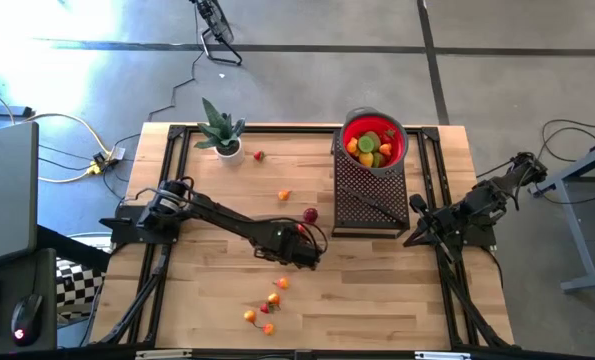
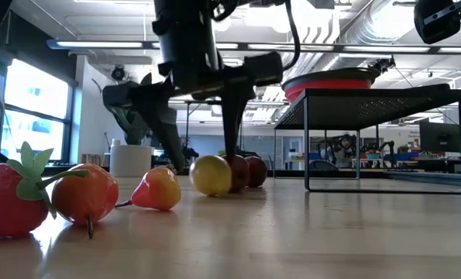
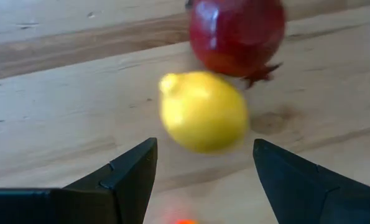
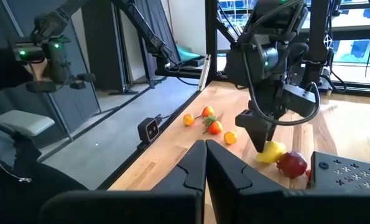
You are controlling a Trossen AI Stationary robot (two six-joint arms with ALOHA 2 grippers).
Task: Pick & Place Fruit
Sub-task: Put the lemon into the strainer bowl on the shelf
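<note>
Left tool [image 3: 203, 171] part open over lemon [image 3: 203, 111], nothing gripped — we count several fruits in red bowl [image 1: 374, 141], many left on desk [image 1: 377, 290]; right tool [image 4: 204, 162] shut, idle.

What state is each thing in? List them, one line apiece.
Left gripper: open, low over the table, fingers either side of the lemon, not closed on it.
Right gripper: shut, empty, waiting at the table's right edge.
Lemon: lying on the table, beside the dark red fruit.
Dark red fruit: lying on the table.
Red bowl: on the black mesh stand, holding several fruits.
Potted plant: upright.
</note>
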